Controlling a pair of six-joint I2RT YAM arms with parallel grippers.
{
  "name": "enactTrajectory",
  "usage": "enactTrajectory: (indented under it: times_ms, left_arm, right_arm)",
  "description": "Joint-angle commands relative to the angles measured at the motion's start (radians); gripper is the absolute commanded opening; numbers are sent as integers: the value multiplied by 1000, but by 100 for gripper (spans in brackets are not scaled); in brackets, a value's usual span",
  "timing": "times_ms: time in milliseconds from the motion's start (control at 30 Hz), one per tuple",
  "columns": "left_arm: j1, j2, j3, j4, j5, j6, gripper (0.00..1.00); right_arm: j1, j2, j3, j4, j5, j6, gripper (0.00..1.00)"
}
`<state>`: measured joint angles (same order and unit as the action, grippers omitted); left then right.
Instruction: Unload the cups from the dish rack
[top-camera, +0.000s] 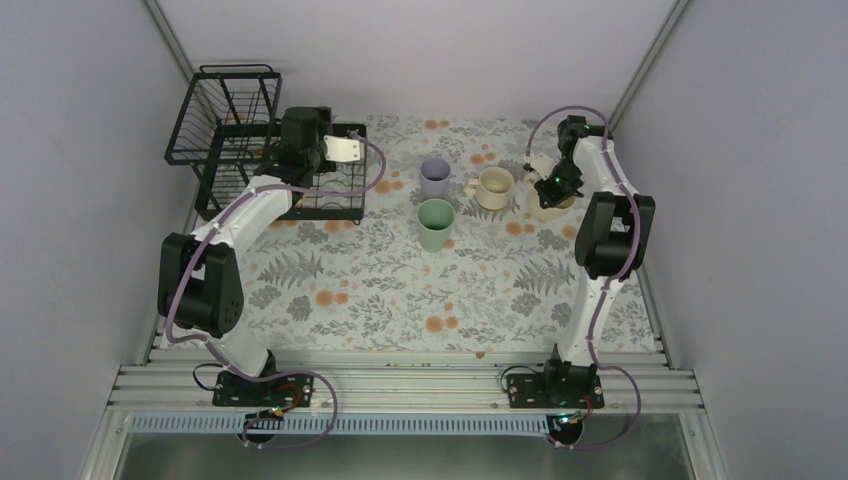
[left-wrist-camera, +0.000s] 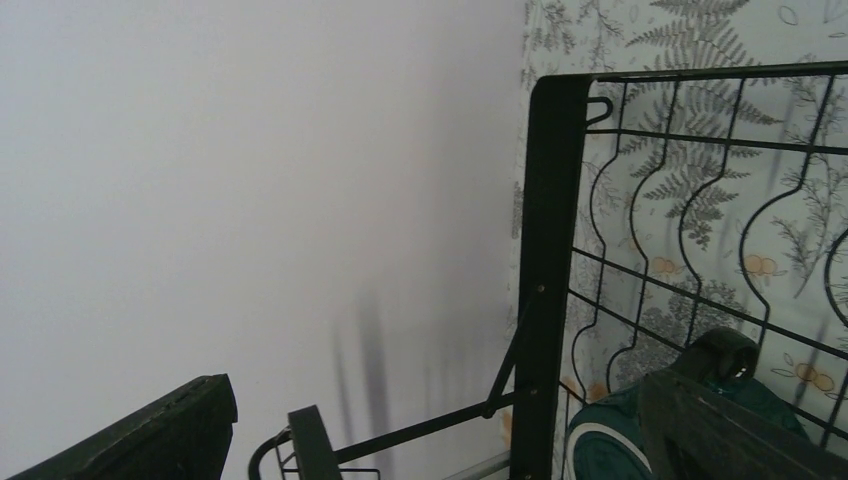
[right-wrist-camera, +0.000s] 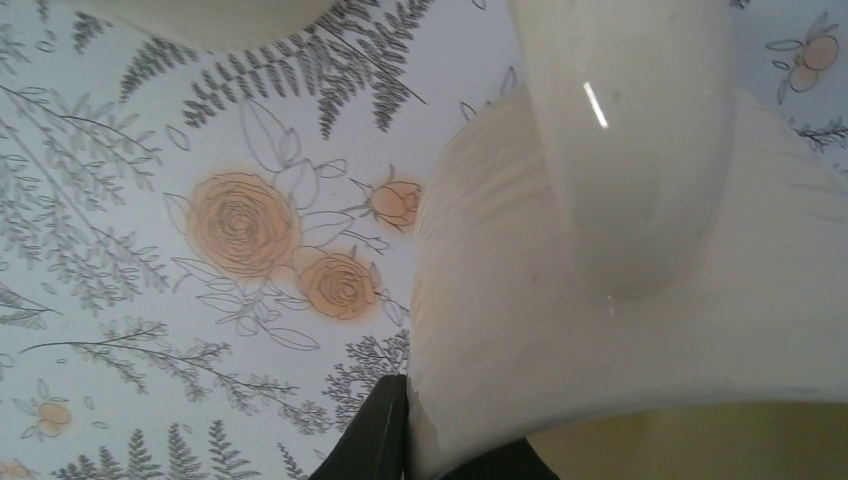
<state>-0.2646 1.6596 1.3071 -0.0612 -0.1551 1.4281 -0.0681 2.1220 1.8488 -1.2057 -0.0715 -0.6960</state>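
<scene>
We count four cups (top-camera: 435, 224) out at 1 o'clock, a teal mug (left-wrist-camera: 605, 455) in the rack (top-camera: 225, 110) at 10 o'clock by the spread-fingered left gripper (left-wrist-camera: 465, 385), and the right gripper (top-camera: 552, 188) at a cream mug (right-wrist-camera: 560, 330), holding it.

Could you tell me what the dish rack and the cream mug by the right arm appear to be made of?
The dish rack: likely metal wire, matte black coating; thin bent rods, flat frame. The cream mug: probably glazed ceramic; glossy highlight on handle, faintly ridged wall.

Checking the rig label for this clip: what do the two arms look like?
The left arm and right arm match: white links between black joint housings, a lavender cable looping along each, black bases on an aluminium rail.
</scene>
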Motion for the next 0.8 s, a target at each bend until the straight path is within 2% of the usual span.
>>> enactTrajectory:
  times_ms: [0, 233, 367, 600, 667, 733, 767]
  left_arm:
    - [7, -27, -29, 20, -2, 21, 100]
    - [9, -25, -30, 15, -3, 19, 100]
    - [11, -17, -24, 8, 0, 16, 100]
    - [14, -1, -16, 6, 2, 8, 100]
    - [16, 8, -9, 2, 1, 7, 100]
    - [15, 16, -4, -12, 0, 2, 100]
    - [17, 17, -3, -13, 2, 2, 100]
  right_arm:
    - [-28, 9, 54, 15, 64, -29, 4]
    - [-55, 27, 86, 2, 61, -42, 4]
    - [-55, 24, 76, 20, 53, -46, 11]
    - [-55, 15, 63, 54, 31, -49, 13]
    - [-55, 11, 62, 63, 35, -47, 17]
    - [-55, 1, 51, 76, 46, -44, 31]
    - [-56, -7, 47, 79, 44, -47, 34]
